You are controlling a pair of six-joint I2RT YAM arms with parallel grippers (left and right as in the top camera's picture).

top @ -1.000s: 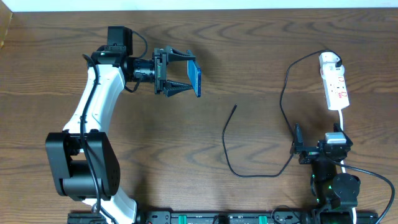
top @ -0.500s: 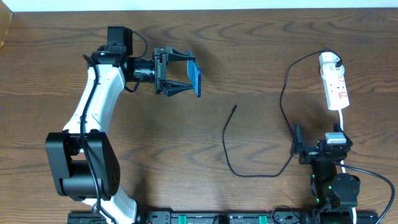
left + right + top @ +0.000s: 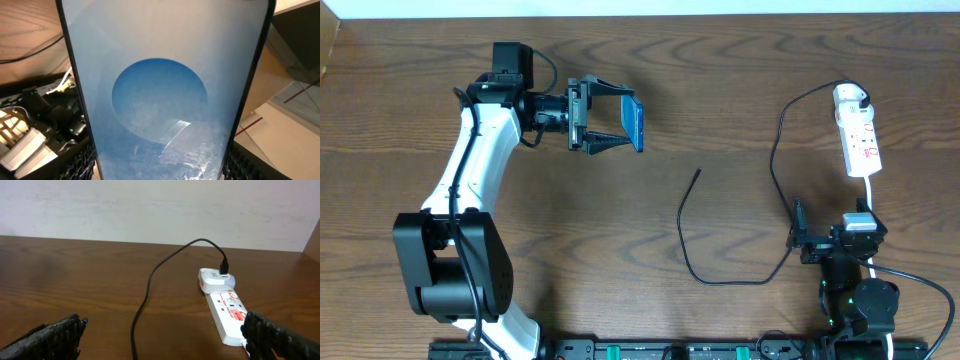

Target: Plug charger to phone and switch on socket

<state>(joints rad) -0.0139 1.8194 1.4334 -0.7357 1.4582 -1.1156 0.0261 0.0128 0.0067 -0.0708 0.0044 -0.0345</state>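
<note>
My left gripper (image 3: 620,124) is shut on the phone (image 3: 636,123) and holds it on edge above the table at the back left. In the left wrist view the phone's light blue screen with a round blue blob (image 3: 160,85) fills the frame between the fingers. The charger's black cable (image 3: 772,160) runs from a loose plug tip (image 3: 697,172) at mid-table, loops toward the front, then rises to the white adapter (image 3: 848,97) plugged into the socket (image 3: 861,143), a white power strip at the right. My right gripper (image 3: 817,244) is open near the front right; its wrist view shows the cable (image 3: 150,285), adapter (image 3: 214,278) and socket (image 3: 230,316).
The table's back edge meets a pale wall (image 3: 150,205). The socket's white cord (image 3: 871,190) runs toward the right arm's base. Bare brown wood lies between the phone and the cable tip.
The left gripper and phone have shifted very slightly; otherwise nothing visibly moved. The right arm is still.
</note>
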